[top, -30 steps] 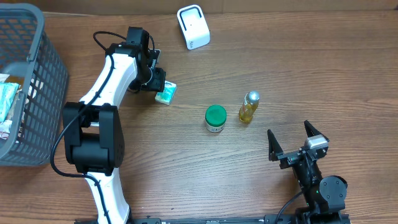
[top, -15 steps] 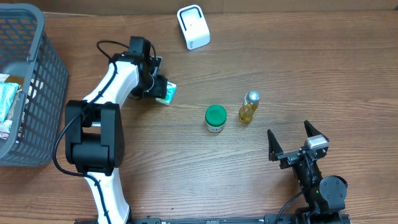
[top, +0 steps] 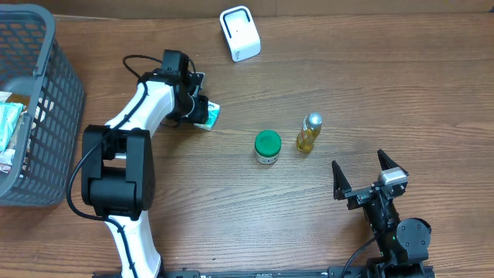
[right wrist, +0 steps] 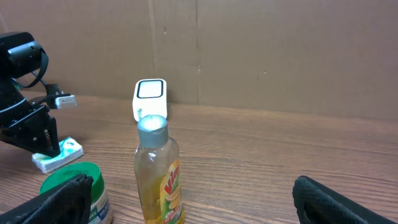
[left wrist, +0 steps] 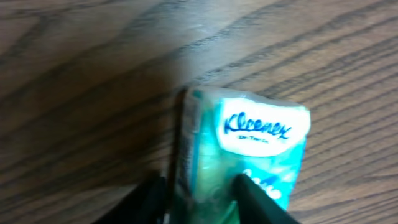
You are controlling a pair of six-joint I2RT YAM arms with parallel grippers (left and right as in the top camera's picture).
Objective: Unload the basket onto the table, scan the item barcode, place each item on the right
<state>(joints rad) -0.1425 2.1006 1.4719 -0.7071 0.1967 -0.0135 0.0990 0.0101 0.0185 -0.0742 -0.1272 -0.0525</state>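
The item at hand is a teal Kleenex tissue pack (top: 209, 116) (left wrist: 258, 140), lying flat on the wooden table left of centre. My left gripper (top: 198, 111) (left wrist: 199, 202) reaches down over its left end, and its black fingers (left wrist: 252, 198) are still closing on the pack. The white barcode scanner (top: 240, 32) (right wrist: 150, 98) stands at the table's back edge, up and to the right of the pack. My right gripper (top: 360, 164) (right wrist: 202, 202) rests near the front right, open, with nothing between its fingers.
A green-lidded jar (top: 268, 147) (right wrist: 78, 186) and a small yellow bottle (top: 309, 133) (right wrist: 158, 174) stand side by side mid-table, in front of the right gripper. A grey wire basket (top: 42, 100) holding packets sits at the far left. A cardboard wall closes off the back.
The left gripper has shifted slightly to the right onto the tissue pack and its fingers have narrowed onto it. The right arm has not moved.
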